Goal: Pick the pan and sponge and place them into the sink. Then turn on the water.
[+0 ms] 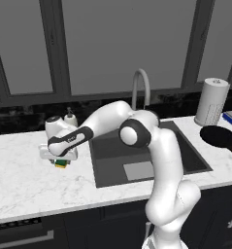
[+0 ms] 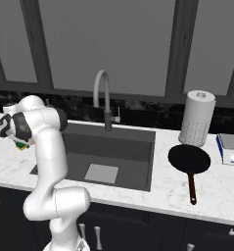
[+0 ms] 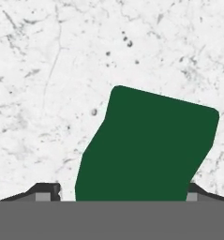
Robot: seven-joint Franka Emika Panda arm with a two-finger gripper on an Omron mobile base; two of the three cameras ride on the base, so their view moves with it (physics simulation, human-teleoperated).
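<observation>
The sponge [image 3: 146,145] lies green side up on the white marble counter left of the sink [image 1: 112,146]; its yellow edge [image 1: 62,164] peeks out under my hand. My gripper [image 3: 122,190] is open and low over it, one finger tip on each side, with a small gap on the left side. In the base views the gripper [image 1: 62,158] [image 2: 21,142] is at the far left. The black pan [image 2: 189,159] [image 1: 218,136] rests on the counter right of the sink [image 2: 113,147], handle towards the front. No water runs from the faucet [image 2: 103,93].
A white soap dispenser [image 1: 70,118] stands just behind my hand. A paper towel roll [image 2: 197,117] stands behind the pan, and a blue and white box [image 2: 231,147] lies at the far right. The gooseneck faucet [image 1: 140,87] rises behind the basin.
</observation>
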